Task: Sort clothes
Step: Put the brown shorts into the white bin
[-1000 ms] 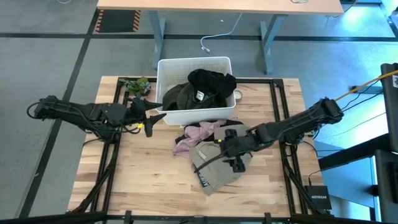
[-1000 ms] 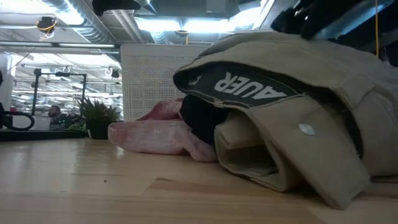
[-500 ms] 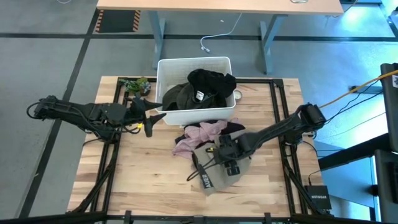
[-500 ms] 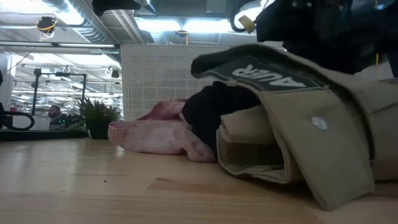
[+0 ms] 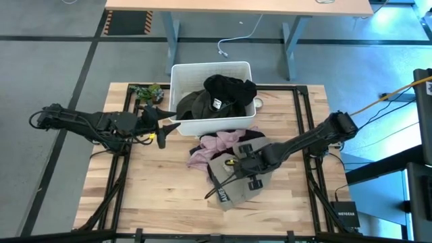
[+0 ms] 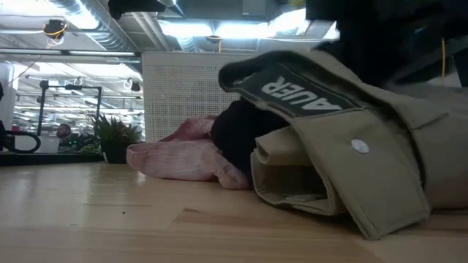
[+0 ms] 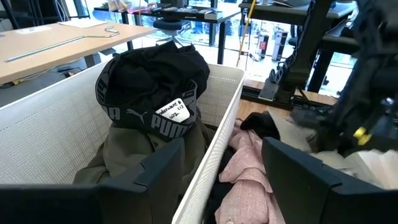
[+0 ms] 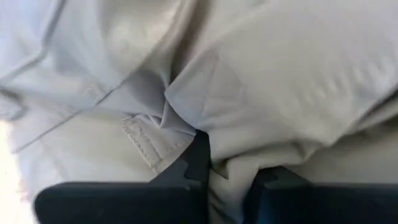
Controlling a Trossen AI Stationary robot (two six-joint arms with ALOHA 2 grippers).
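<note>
A white bin [image 5: 177, 74] at the table's far middle holds a dark olive-grey garment [image 5: 192, 104] with a black garment [image 5: 229, 88] on top. In front of the bin, a pale pink garment [image 5: 214, 146] and a beige-tan garment [image 5: 233, 189] lie on the table. A dark garment [image 5: 251, 138] shows between them. My right gripper [image 5: 241, 165] is down on the beige-tan garment, shut on it. My left gripper [image 5: 167, 128] is open and empty by the bin's near left corner. My right gripper pinches a raised fold of the beige-tan garment [image 8: 231, 163] between its two fingers [image 8: 198, 163]. It comes from above, slanting from the table's right. The garment's lower part lies on the table, and its lettered waistband [image 6: 296, 89] stands raised over the dark garment.
A small potted plant [image 5: 146, 92] stands at the far left of the table, beside the bin. Bare wood [image 5: 152, 189] lies at the near left. A desk [image 5: 236, 5] stands beyond the table's far edge.
My right gripper has gone down and closed on the beige-tan garment. The garment's waistband end has only shifted slightly.
</note>
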